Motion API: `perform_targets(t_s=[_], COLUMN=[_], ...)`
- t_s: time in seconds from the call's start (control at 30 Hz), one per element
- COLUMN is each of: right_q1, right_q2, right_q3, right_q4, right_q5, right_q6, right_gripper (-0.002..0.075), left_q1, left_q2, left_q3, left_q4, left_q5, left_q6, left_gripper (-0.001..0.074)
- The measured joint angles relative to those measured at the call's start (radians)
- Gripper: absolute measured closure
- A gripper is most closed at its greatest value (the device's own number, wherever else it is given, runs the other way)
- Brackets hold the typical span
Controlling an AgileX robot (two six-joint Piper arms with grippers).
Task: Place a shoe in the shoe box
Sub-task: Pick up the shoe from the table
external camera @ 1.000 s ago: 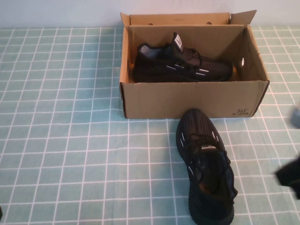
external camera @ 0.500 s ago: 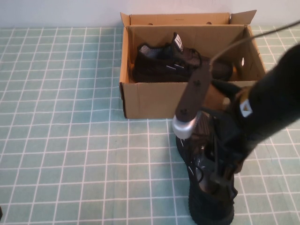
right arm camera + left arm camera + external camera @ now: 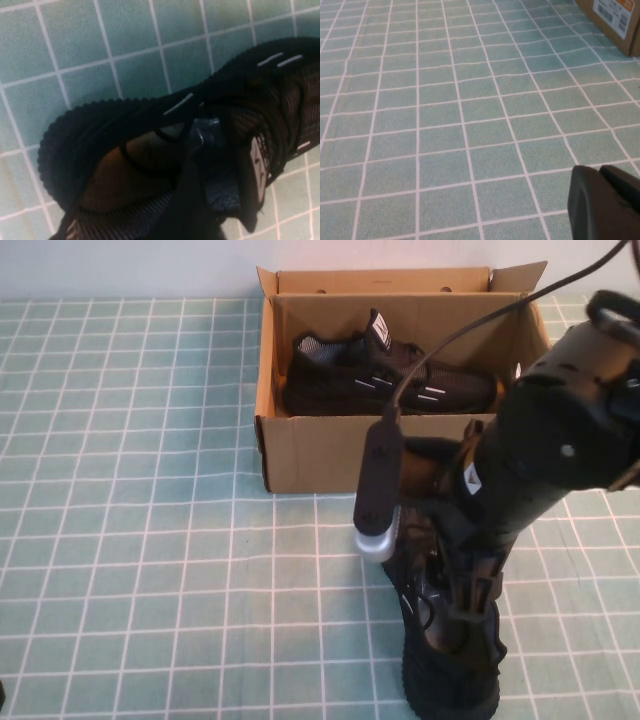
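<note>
Directly beneath right tool (image 3: 462, 608): shoe (image 3: 450, 670).

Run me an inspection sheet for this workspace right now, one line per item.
Surface: green tablecloth with white grid.
Job's things: shoe on cloth in front of shoe box; second shoe already lies inside.
Clutter: nothing seen.
Grippers: right end effector open, down over the near shoe's opening; left end effector shut, parked low over bare cloth.
Cables: black cable arcs above the box.
Surroundings: pale wall behind.
</note>
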Motion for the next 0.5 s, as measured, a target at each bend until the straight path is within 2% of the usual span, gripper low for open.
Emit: perform_targets(t_s=[0.5], right_q1=[-0.024], right_q2=[0.087], right_q3=[0.000], right_q4=[-0.081], right_q5=[-0.052], right_q6=[-0.021], right_gripper=[0.0225], left_q1=[0.000], left_q2=[0.000], left_q3=[0.000], left_q4=[0.000], left_q5=[0.000], left_q6=[0.000], left_gripper=[0.0738])
